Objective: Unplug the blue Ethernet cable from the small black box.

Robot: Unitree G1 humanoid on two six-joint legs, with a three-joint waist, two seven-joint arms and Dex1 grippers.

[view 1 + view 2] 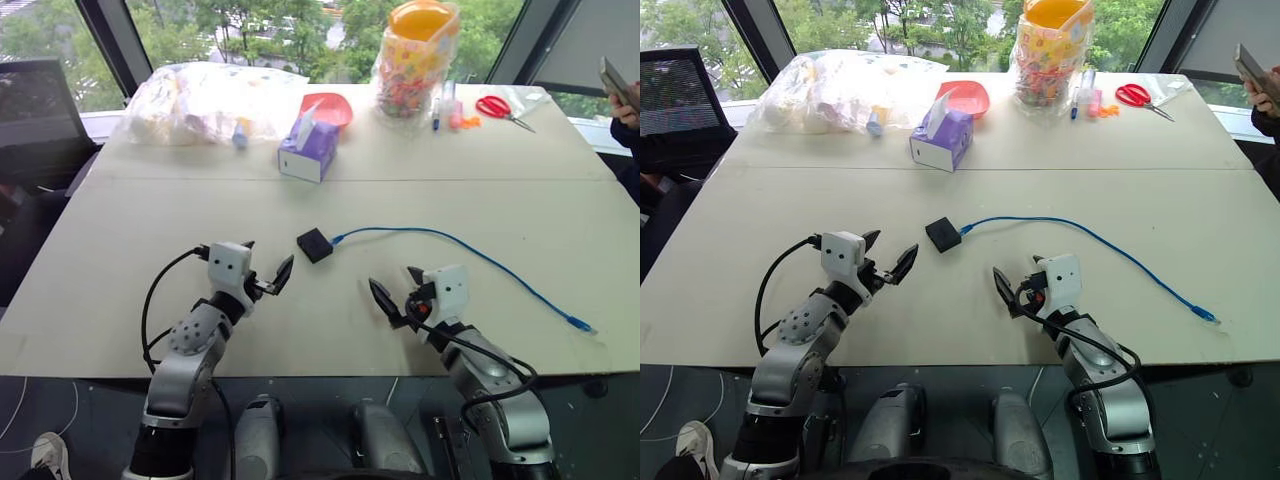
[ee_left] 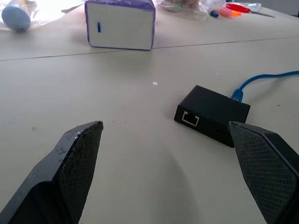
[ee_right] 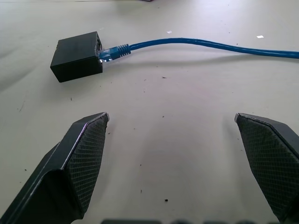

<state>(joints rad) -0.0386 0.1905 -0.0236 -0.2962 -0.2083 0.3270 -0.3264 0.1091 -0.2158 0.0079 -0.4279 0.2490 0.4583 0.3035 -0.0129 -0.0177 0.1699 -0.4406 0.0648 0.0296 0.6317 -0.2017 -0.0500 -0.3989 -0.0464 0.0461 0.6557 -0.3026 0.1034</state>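
Right wrist view: blue Ethernet cable (image 3: 196, 44) is plugged into the small black box (image 3: 77, 56), which sits mid-table between and ahead of both grippers. Left gripper (image 1: 265, 268) and right gripper (image 1: 398, 285) hover above the table (image 1: 120, 250), jaws spread wide, grasping nothing.

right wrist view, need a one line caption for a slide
Open right gripper faces the small black box, the blue Ethernet cable still plugged into it.
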